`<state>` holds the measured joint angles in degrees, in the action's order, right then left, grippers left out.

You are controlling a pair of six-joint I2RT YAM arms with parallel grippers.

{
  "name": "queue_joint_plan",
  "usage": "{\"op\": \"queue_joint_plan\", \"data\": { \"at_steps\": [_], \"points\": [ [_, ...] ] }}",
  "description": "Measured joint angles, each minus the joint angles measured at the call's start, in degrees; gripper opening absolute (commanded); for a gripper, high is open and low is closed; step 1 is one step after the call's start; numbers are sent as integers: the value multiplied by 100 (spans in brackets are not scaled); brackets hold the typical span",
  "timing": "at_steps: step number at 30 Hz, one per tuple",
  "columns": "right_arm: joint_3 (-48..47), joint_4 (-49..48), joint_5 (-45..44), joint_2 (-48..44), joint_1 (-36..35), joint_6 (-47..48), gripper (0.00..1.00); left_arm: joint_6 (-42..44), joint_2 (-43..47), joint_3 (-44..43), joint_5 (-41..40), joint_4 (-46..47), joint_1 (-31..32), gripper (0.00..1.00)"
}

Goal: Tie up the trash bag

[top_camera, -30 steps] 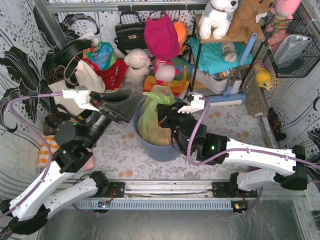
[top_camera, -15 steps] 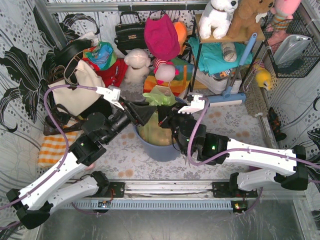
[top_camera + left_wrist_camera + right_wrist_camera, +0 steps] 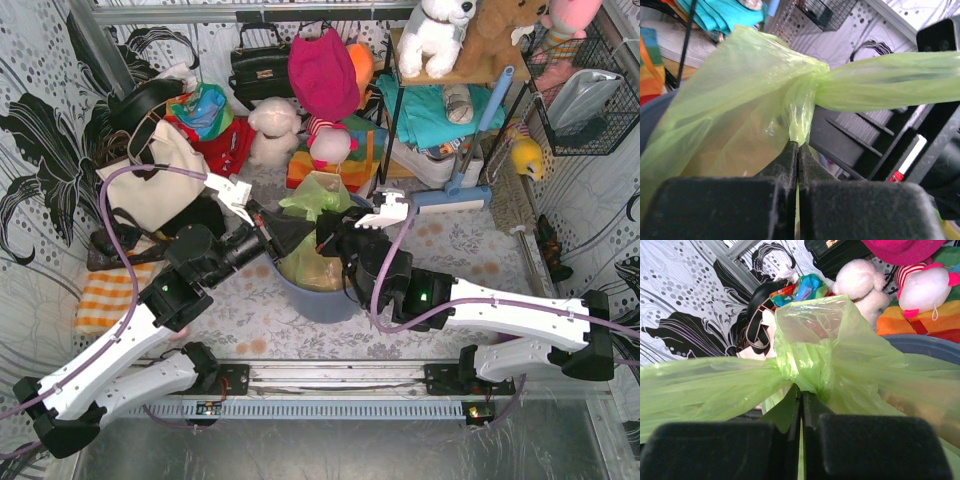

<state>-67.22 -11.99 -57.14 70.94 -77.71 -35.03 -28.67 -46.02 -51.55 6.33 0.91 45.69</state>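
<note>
The lime-green trash bag (image 3: 313, 196) sits in a round blue-grey bin (image 3: 322, 301) at mid-table, with brownish waste showing through it. Its top is gathered into a twisted neck between my two grippers. My left gripper (image 3: 298, 233) reaches in from the left and is shut on a pinch of the trash bag's plastic (image 3: 801, 117) just under the gathered neck; its tips (image 3: 798, 145) are pressed together. My right gripper (image 3: 330, 233) comes from the right, shut on the trash bag (image 3: 840, 350) at the knot-like bunch, tips (image 3: 801, 391) closed on green film. A stretched strand (image 3: 700, 385) runs sideways from the neck.
A cream tote bag (image 3: 160, 182) with dark straps lies at the left. Plush toys (image 3: 275, 128), a black handbag (image 3: 262, 62) and a shelf rack (image 3: 440, 110) crowd the back. An orange striped cloth (image 3: 100, 300) lies at the left edge. A blue mop (image 3: 470, 165) leans at the right.
My left gripper has swung right to the bin and closed on the bag's neck. The right gripper has stayed shut on the bag, and the bag's top has been drawn tighter.
</note>
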Motion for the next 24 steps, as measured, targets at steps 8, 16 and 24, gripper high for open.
{"op": "queue_joint_plan", "data": {
  "at_steps": [8, 16, 24],
  "points": [
    [350, -1047, -39, 50, -2, 619, 0, -151, -15, -31, 785, -181, -4, 2],
    [817, -2153, -57, 68, -2, 1327, 0, -232, 46, -31, 1036, -444, -2, 44],
    [1178, -2758, 59, 7, -2, 1530, 0, 61, 433, -269, 323, -1237, 2, 62]
  ]
}}
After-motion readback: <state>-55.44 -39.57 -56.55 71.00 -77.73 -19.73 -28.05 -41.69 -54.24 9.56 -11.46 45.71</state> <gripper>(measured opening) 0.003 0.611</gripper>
